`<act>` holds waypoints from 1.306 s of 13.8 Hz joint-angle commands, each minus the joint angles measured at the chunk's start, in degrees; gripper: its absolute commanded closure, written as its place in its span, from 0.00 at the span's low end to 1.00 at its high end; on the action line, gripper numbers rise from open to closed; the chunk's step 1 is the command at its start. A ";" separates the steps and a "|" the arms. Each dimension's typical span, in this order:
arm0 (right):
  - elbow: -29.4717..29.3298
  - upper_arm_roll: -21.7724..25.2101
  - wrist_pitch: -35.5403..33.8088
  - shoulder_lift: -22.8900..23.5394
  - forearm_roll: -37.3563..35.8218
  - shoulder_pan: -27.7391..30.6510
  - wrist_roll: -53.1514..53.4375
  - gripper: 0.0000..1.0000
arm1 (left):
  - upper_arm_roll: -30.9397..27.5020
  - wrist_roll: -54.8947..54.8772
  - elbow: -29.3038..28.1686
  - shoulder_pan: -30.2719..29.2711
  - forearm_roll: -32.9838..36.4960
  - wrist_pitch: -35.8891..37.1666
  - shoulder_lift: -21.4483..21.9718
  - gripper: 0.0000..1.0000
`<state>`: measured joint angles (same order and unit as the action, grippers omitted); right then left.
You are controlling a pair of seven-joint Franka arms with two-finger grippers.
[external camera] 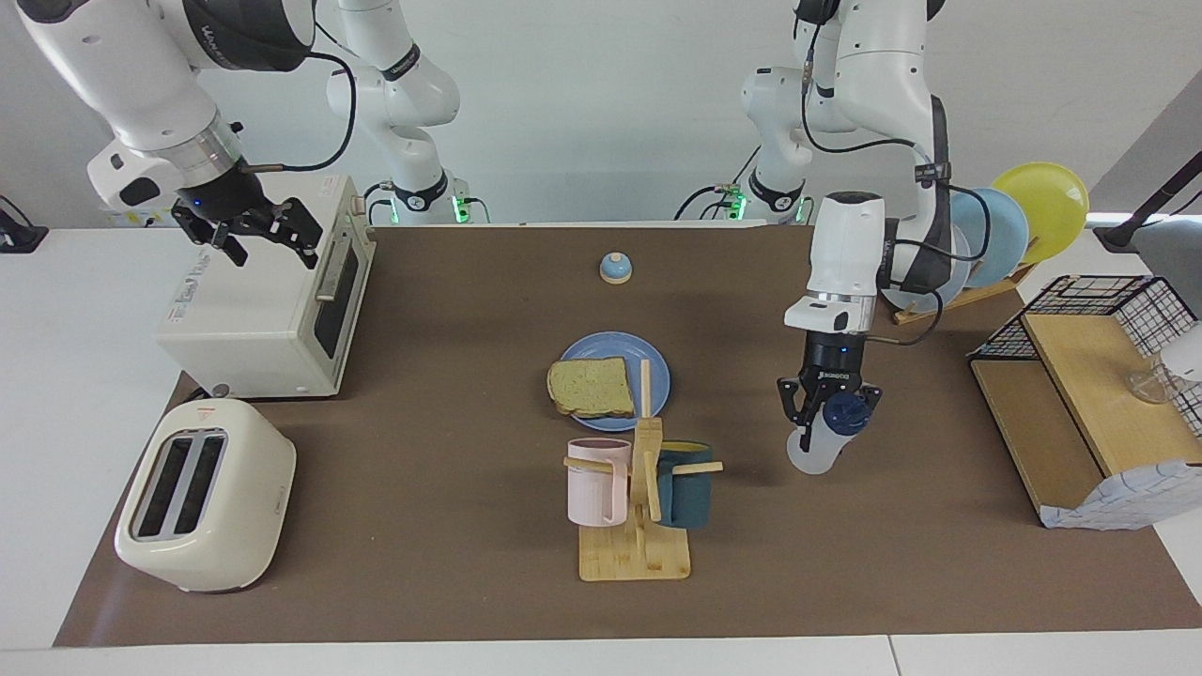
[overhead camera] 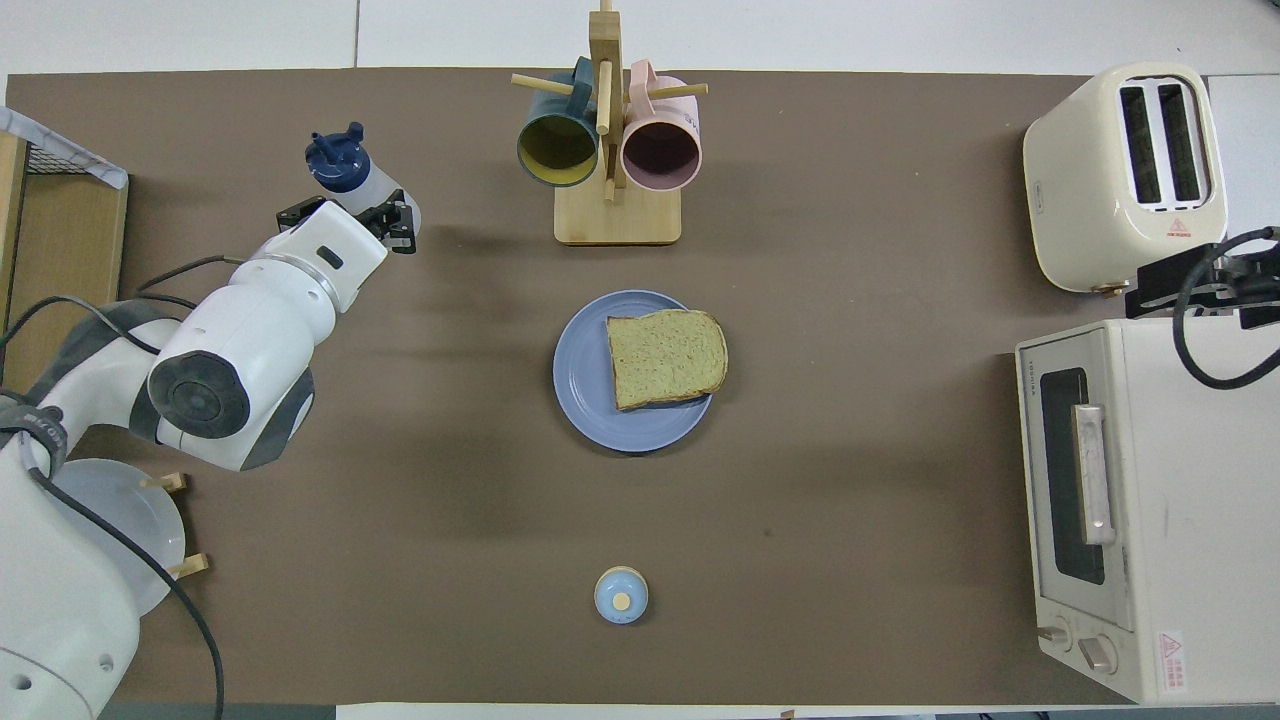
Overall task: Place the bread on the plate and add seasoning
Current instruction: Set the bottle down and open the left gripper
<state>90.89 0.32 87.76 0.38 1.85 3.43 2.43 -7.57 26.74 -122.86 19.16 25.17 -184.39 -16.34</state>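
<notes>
- Facing view: my left gripper (external camera: 825, 410) is partly open around the seasoning bottle (external camera: 824, 437), gripping its white body well below its navy cap. The bottle hangs tilted, its base low over the brown mat (external camera: 451, 563) or perhaps touching it; I cannot tell which.
- Facing view: the toast slice (external camera: 591, 387) already lies on the blue plate (external camera: 660, 374), with its edge hanging over the plate's rim. From my left gripper, plate and toast sit well apart, toward the right arm's end of the table.
- Facing view: my right gripper (external camera: 261, 232) waits over the toaster oven (external camera: 254, 314), fingers spread, holding nothing.
- Overhead view: the seasoning bottle (overhead camera: 350, 176) slants, cap pointing away from the robots, long axis well off upright. My left gripper (overhead camera: 352, 215) clasps its body.
- Overhead view: the toast slice (overhead camera: 666, 357) on the blue plate (overhead camera: 585, 385) lies sideways from my left gripper, a little nearer to the robots. The mug tree (overhead camera: 610, 130) stands near that path.
- My judgement: bread is placed and seasoning is done. The left arm holds the bottle, so it is the arm to set it down on the mat and let go.
</notes>
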 commanded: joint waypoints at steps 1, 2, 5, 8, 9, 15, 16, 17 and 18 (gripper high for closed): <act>1.58 -0.41 0.39 -1.35 -0.27 0.70 -1.38 0.00 | -0.43 0.07 3.15 0.17 0.50 -5.08 -5.00 1.00; 1.58 -0.41 0.39 -1.35 -0.27 0.70 -1.38 0.00 | -1.04 -0.02 3.33 0.70 0.50 -7.27 -6.41 1.00; 1.49 -0.41 0.39 -1.35 -0.27 0.70 -1.38 0.00 | -4.80 -0.11 3.24 2.97 0.67 -15.88 -10.80 1.00; 1.57 -0.41 0.39 -1.35 -0.27 0.70 -1.38 0.00 | -13.84 -0.19 3.33 11.39 0.67 -16.08 -12.48 1.00; 1.49 -0.41 0.48 -1.35 -0.27 0.70 -1.38 0.00 | -17.18 -0.11 3.24 14.73 0.67 -16.08 -13.10 1.00; 1.23 -0.50 1.26 -1.35 -0.88 0.17 -1.29 0.00 | -19.50 -0.11 3.24 16.44 1.73 -16.26 -14.42 1.00; 1.31 -0.50 1.36 -1.35 -0.88 0.17 -1.29 0.00 | -19.50 -0.19 3.24 16.26 1.73 -16.26 -14.33 1.00; 1.31 -0.50 1.53 -1.35 -1.06 0.17 -1.29 0.00 | -19.50 -0.11 3.15 16.26 1.82 -16.26 -14.25 0.95; 1.31 -0.58 1.71 -1.35 -1.06 0.17 -1.29 0.00 | -19.50 -0.19 2.98 16.08 1.82 -16.26 -14.16 0.76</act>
<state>90.88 0.12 88.24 0.25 1.85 3.34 2.43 -26.02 26.49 -120.49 35.02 25.85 -199.46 -29.77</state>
